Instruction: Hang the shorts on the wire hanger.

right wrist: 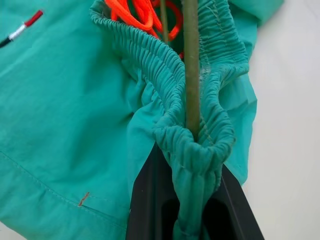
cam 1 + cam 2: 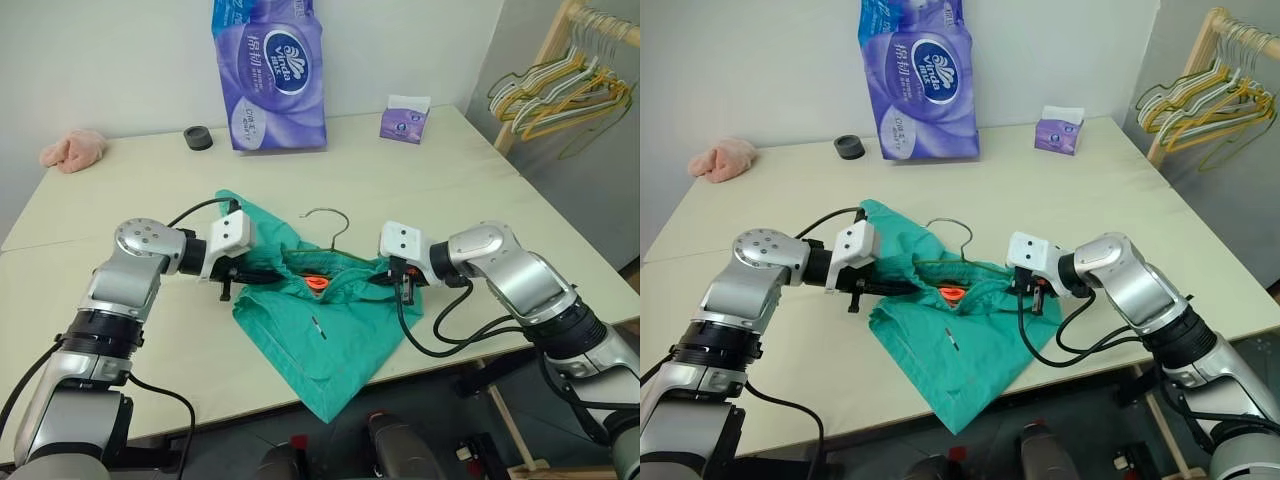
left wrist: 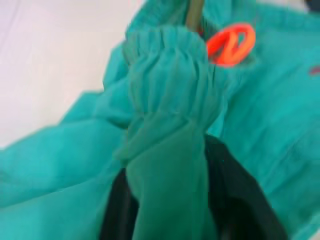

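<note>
Two robot hands meet over one pair of teal-green shorts near the front edge of a pale tabletop. On the left, the left hand reaches in from that side with its two black fingers on either side of a bunched fold of the gathered waistband; whether they clamp the fold or sit loosely around it cannot be told. One thin dark olive wire hanger lies with its hook sticking out past the far edge of the shorts, its lower part hidden inside the waistband. One bright orange drawstring shows as a small loop at the middle of the waistband, between the two hands. On the right, the right hand comes in from the opposite side, its fingers clenched on the other end of the waistband; in the right wrist view a straight stretch of the hanger wire runs through the gathered elastic toward that grip. The shorts hang partly off the tabletop's front edge, one leg pointing down. Along the far side of the tabletop, from left to right, sit one small pink cloth, one dark round object, one tall purple pack of tissue rolls and one small purple tissue box. Beyond the right end, a bunch of yellow and light-green hangers hangs from a wooden rail; they overlap too much to count.
</note>
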